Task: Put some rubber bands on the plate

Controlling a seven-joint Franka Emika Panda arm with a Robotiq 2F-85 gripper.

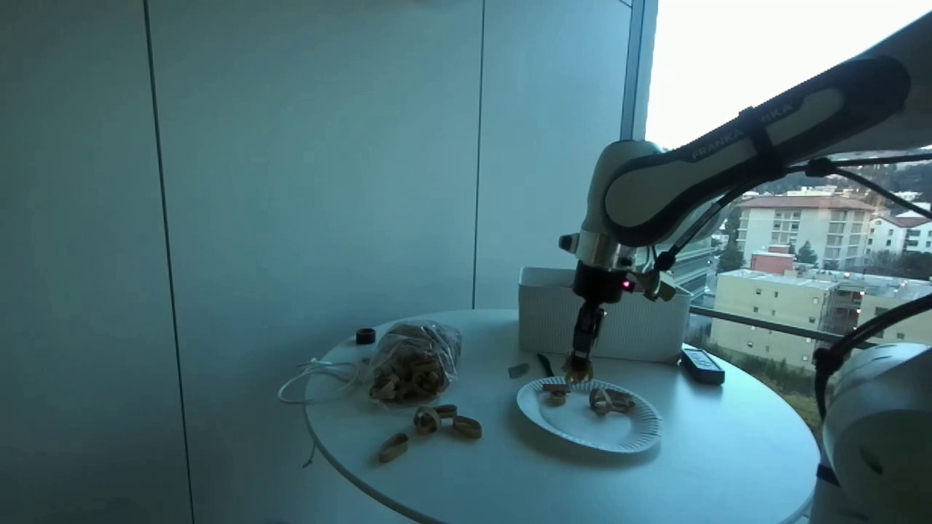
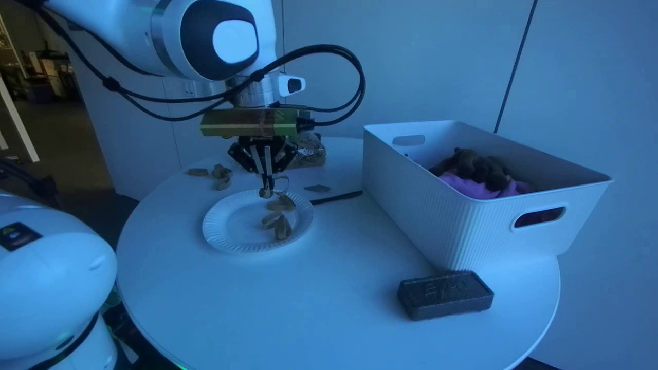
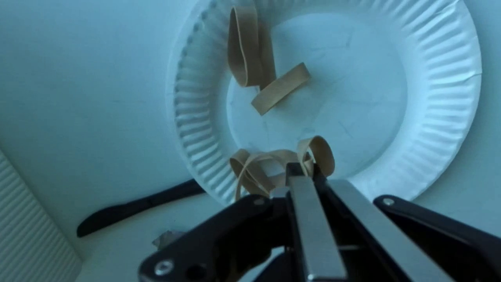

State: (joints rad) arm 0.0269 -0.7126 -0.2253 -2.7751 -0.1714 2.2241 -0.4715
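Setting a rubber band (image 3: 325, 154) down on the plate (image 3: 450, 90) seems to be the step in hand. The jaws are closed on that loop and stand over the plate in the wrist view. A thin arching band (image 3: 287, 156) crosses beside them; whether it too is pinched I cannot tell, nor whether the held loop touches the surface below. Other bands (image 3: 248, 55) already rest on the plate, so the job looks well along, though "some" sets no count. The next move, I judge, calls for a small descent, then parting the jaws over the flat middle and rising straight, watching that no loop hooks on and lifts away. Should more be wanted, loose bands (image 1: 393, 447) lie on the bench (image 1: 524, 487) near a clear bag (image 1: 429, 338) that holds others.

As for writing, the arm (image 1: 721, 154) reads FRANKA in an exterior view; a dark strap (image 1: 761, 138) partly hides the next word, leaving "IKA" or so. Near the ribbed bin (image 2: 411, 200), a dark block (image 2: 447, 297) bears letters beginning, it seems, with EX, the rest too blurred. A dark sticker (image 2: 20, 236) on the robot's base cannot be read.
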